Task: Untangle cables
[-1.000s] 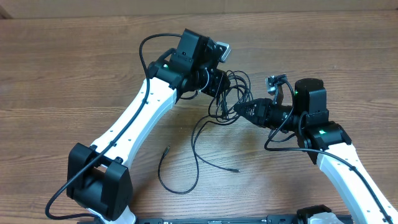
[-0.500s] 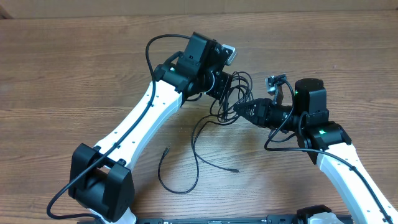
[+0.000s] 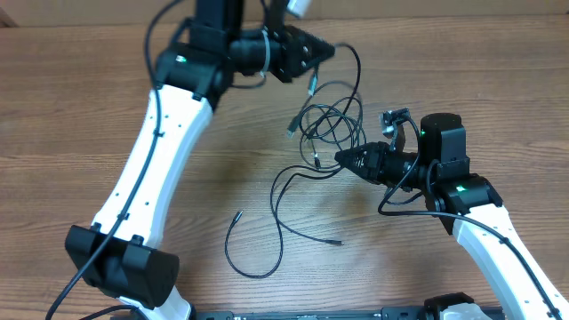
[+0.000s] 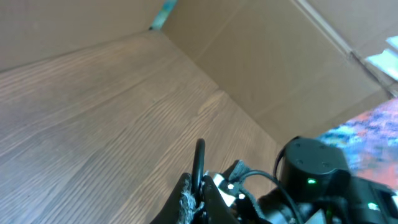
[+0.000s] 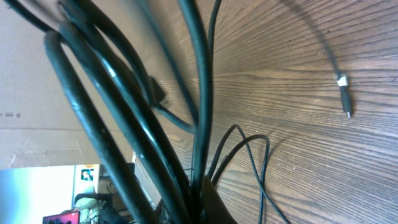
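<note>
The cables (image 3: 331,116) run slackly looped between the hands: the left hand (image 3: 324,51) is clamped on one strand at the far side, and the right hand (image 3: 343,158) is clamped on the bunch nearer.

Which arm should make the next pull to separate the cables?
Left, probably. The left gripper is shut on one strand raised above the cables, free to draw away. The right gripper clamps the bunch well above the table: better as anchor.
</note>
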Controlling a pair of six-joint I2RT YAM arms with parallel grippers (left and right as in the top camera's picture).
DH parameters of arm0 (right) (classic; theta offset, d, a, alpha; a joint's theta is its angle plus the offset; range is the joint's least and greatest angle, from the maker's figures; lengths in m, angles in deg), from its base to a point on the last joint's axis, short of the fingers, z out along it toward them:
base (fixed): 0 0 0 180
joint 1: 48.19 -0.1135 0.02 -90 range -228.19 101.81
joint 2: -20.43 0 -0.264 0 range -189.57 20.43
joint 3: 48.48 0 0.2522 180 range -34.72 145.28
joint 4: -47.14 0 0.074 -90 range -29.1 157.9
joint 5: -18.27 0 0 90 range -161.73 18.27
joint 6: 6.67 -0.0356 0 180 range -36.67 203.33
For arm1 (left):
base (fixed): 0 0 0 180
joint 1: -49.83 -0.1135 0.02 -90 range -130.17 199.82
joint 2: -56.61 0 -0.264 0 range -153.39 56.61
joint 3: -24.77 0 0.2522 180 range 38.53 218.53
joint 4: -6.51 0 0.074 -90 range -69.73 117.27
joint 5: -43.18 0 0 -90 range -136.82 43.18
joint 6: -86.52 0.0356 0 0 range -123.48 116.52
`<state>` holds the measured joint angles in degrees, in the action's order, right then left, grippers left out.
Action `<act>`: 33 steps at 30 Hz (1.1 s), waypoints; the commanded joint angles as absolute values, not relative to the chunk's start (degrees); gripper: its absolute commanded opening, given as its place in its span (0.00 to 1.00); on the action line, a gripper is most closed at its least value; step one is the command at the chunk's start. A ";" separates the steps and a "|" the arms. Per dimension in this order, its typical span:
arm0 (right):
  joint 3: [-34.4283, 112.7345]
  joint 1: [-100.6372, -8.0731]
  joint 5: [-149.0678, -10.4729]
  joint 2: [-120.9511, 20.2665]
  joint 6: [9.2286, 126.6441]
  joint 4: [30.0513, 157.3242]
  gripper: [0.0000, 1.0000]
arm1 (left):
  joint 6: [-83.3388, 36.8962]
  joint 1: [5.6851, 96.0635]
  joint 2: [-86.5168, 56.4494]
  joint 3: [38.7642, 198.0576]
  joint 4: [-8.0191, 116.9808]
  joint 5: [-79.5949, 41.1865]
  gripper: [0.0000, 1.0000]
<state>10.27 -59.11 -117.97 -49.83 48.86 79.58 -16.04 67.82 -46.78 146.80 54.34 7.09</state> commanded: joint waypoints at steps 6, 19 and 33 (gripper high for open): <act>10.36 -59.44 -118.77 -49.68 49.12 79.43 0.04 | -17.20 67.67 -46.69 146.48 62.45 -10.18 0.56; 10.36 -59.44 -120.48 -49.68 49.16 78.51 0.04 | -3.21 77.64 -47.22 144.90 78.69 -24.67 0.50; 10.36 -59.44 -127.25 -49.68 49.40 75.12 0.04 | -3.17 78.73 -52.62 142.45 75.63 -24.49 0.50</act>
<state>10.27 -59.11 -122.23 -49.83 48.83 77.00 -4.52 78.95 -50.39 143.11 76.09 -25.61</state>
